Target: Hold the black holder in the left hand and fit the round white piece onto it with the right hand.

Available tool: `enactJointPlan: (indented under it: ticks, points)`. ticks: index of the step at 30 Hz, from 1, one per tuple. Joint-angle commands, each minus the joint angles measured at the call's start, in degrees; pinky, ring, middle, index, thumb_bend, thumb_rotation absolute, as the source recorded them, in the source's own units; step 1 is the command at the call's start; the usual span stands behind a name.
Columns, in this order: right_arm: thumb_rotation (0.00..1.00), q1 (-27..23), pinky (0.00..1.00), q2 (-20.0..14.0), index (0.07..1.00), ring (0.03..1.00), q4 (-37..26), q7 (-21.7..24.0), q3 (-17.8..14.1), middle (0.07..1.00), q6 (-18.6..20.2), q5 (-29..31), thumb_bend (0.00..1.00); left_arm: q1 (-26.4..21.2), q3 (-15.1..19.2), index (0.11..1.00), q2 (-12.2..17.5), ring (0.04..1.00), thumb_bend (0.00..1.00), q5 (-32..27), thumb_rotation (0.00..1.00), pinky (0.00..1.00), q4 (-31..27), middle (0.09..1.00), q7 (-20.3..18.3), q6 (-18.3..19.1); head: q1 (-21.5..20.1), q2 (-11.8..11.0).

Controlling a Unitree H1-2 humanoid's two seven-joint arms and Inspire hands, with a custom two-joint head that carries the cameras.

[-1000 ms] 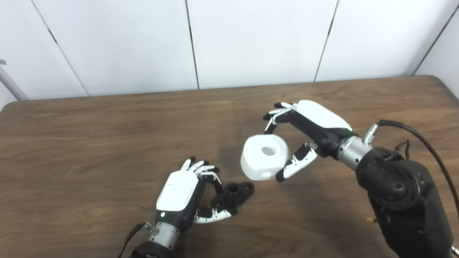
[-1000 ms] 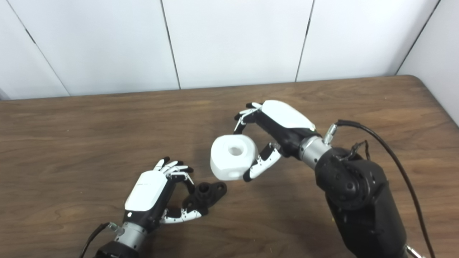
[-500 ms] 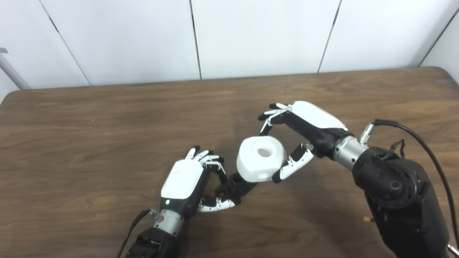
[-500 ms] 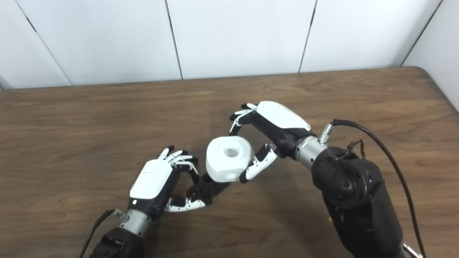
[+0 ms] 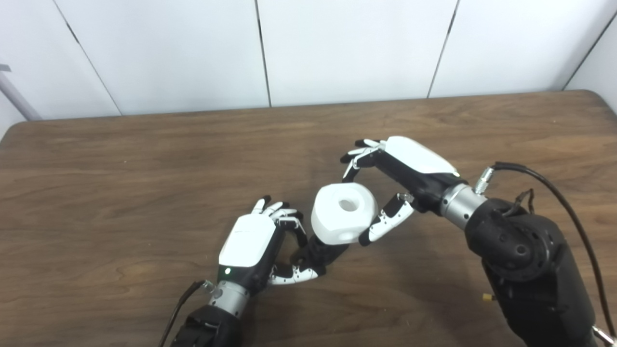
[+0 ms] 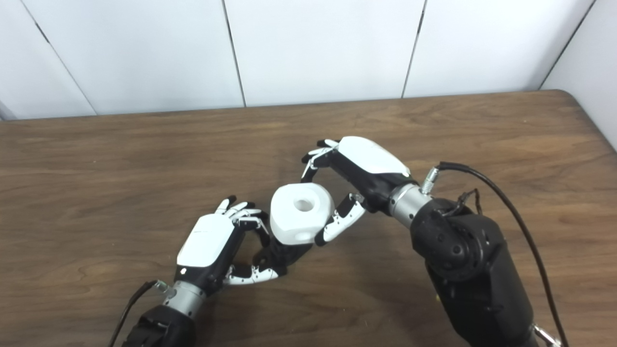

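My left hand (image 5: 250,241) is shut on the black holder (image 5: 324,251), gripping it between thumb and fingers just above the wooden table (image 5: 120,168). The round white piece (image 5: 342,213), a chunky ring with a centre hole, sits directly over the holder and hides most of it. My right hand (image 5: 409,164) is shut on the white piece, fingers over its far side and thumb (image 5: 383,226) under its near right side. In the right eye view the white piece (image 6: 300,212) overlaps the holder (image 6: 279,253) the same way. Whether the two parts touch is hidden.
The table's far edge meets a white panelled wall (image 5: 337,48). A black cable (image 5: 554,193) loops off my right forearm. A grey bar (image 5: 14,101) shows at the far left.
My right hand has carried the white piece left and down until it covers the holder. My left hand with the holder has shifted slightly up and right. The camera tilted a little early on.
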Motion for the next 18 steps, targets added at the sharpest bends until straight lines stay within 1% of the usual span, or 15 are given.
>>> enactJointPlan:
  ticks: [1, 18]
  points:
    - [0.14, -2.4, 1.00, 0.2, 0.481, 0.954, -0.6, -2.4, 0.1, 0.836, -2.3, 0.1, 0.53, -0.3, -1.1, 0.486, -0.4, 0.889, 0.52, 1.1, 0.05, 1.00, 0.6, 0.783, -1.0, 0.1, 0.1, 0.1]
    - [0.14, -2.1, 1.00, 0.3, 0.481, 0.960, 0.9, -3.5, 1.5, 0.842, -3.7, 0.3, 0.53, -0.5, -1.5, 0.485, -0.8, 0.885, 0.52, 1.2, 0.05, 1.00, 1.0, 0.782, -0.6, 0.3, 1.8, 0.0]
